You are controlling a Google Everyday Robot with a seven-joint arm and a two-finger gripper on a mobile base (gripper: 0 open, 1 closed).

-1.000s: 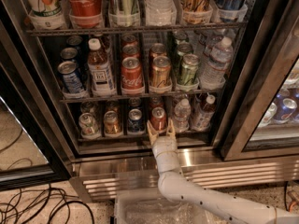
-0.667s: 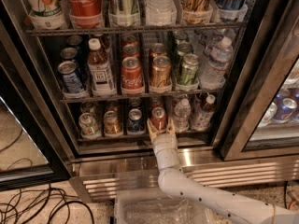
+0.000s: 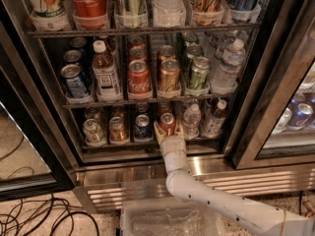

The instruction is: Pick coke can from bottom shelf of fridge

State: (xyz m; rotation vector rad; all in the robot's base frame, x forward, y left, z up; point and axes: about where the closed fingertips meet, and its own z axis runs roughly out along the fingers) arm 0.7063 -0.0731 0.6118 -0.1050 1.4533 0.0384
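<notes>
The coke can [image 3: 167,121], small and red with a silver top, stands on the bottom shelf [image 3: 118,144] of the fridge [image 3: 147,168], right of the middle. My gripper [image 3: 167,130] reaches in from below on the white arm. Its fingers [image 3: 157,130] sit at both sides of the can, closing on it. The can still rests on the rack. A bigger red Coca-Cola can [image 3: 139,77] stands on the rack above.
A blue can [image 3: 142,127] stands just left of the coke can and a water bottle [image 3: 191,119] just right. A clear plastic bin [image 3: 167,220] sits on the floor below the arm. Cables [image 3: 39,215] lie at lower left. The door frame [image 3: 275,97] stands at the right.
</notes>
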